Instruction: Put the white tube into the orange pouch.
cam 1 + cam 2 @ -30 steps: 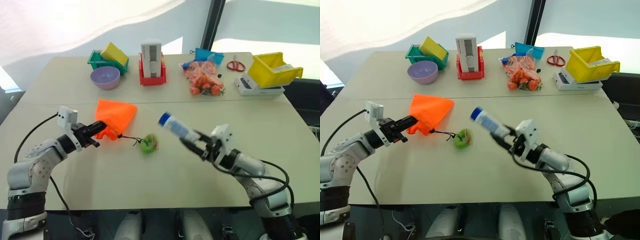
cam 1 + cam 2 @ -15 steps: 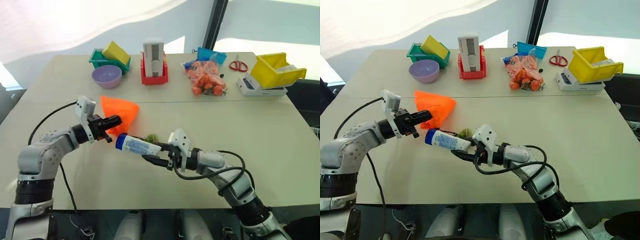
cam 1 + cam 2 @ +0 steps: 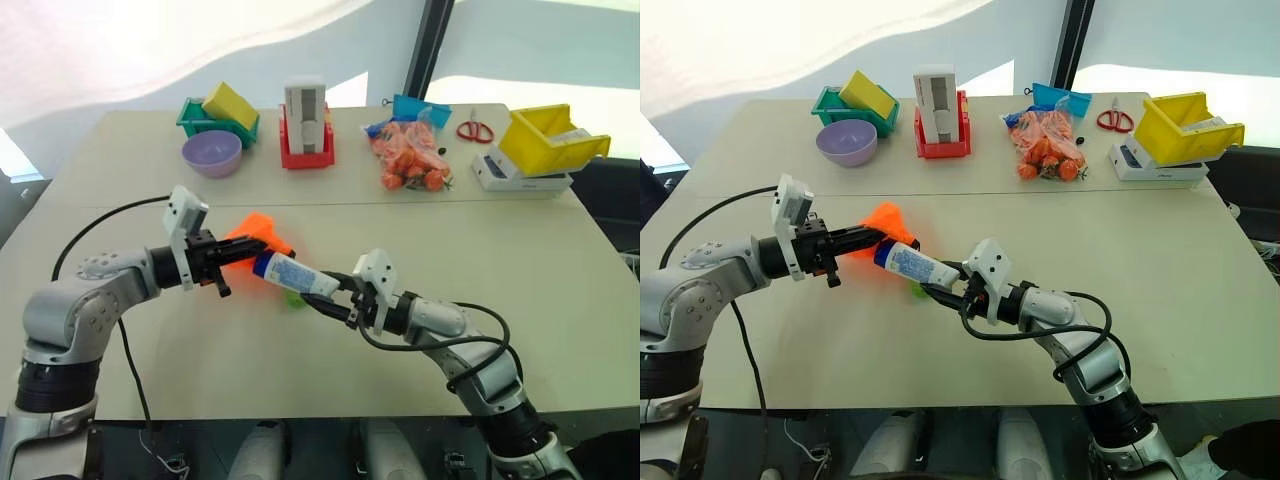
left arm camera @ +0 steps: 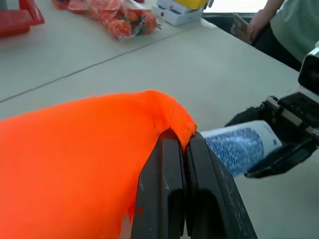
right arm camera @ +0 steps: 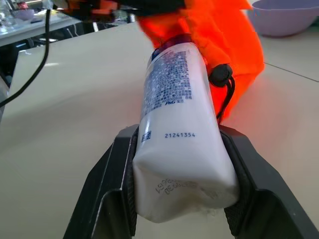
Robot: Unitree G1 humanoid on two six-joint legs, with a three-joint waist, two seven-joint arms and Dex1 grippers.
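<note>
1. The table [image 3: 560, 300] is a broad, smooth beige slab with a seam running across it; along its far edge stand plastic bins, a lilac bowl [image 3: 211, 153] and a clear bag of orange lumps [image 3: 405, 160].
2. The orange pouch [image 3: 255, 236], soft neon fabric bunched into folds, hangs above the table's middle, left of centre; my left gripper [image 4: 179, 149] has its black fingers pressed together on the cloth's edge.
3. The white tube [image 3: 915, 268], smooth plastic with fine blue print and a crimped flat tail, is clamped at that tail by my right gripper [image 5: 182, 189]. Its blue-capped end meets the pouch, possibly just inside the folds.
</note>
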